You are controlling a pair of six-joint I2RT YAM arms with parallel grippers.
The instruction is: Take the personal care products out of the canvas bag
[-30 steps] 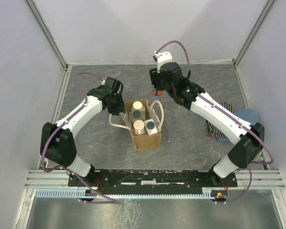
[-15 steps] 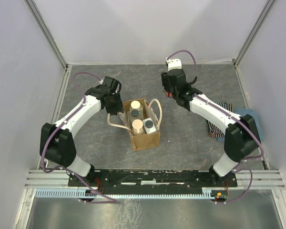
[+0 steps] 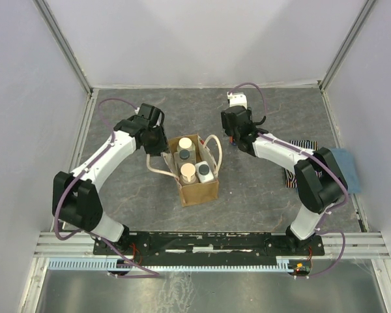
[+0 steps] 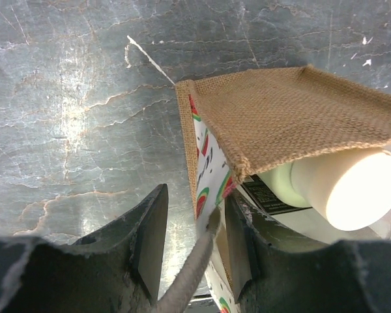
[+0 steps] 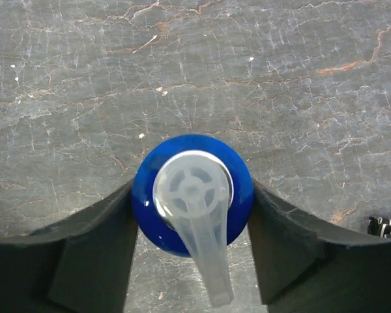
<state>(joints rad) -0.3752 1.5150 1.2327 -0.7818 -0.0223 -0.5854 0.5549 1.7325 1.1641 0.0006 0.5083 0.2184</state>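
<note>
**A loosely held tote and a bottle between opening jaws: both could topple**

The larger risk, as I judge it, is the canvas bag (image 3: pixel 199 192), which stands near the middle of the table (image 3: pixel 260 195) with four products inside. The left gripper (image 3: pixel 158 142), at the bag's 10 o'clock corner, has its jaws part open astride a rope handle (image 4: pixel 194 274) and the bag's rim; bare table shows in the gap, so I see no firm pinch. A pull toward 9 o'clock could drag or tip the soft tote and spill its load; a slack hold could also let the bag ride up when something is lifted out.

The right gripper (image 3: pixel 238 135), at the bag's 2 o'clock and well apart from it, is opening around a blue pump bottle (image 5: pixel 146 195), with a finger to each side. Whether the bottle's base touches the table I cannot tell; if it were tilted or short of the surface, it would probably fall and roll, perhaps toward the striped cloth (image 3: pixel 292 180) at 3 o'clock.

The bag's mouth faces up; in the overhead view its long axis runs roughly 11 to 5 o'clock. Its contents stand upright, caps up:
- a cream-capped bottle (image 3: pixel 186 142) at the 11 o'clock end;
- a dark-capped bottle (image 3: pixel 184 154) just beside it;
- a tan-lidded jar (image 3: pixel 189 171) and a second dark-capped bottle (image 3: pixel 204 170) side by side at the 5 o'clock end.

The pump bottle's long axis is vertical, seen end-on by the wrist camera; its clear spout points to 6 o'clock in that view.
</note>
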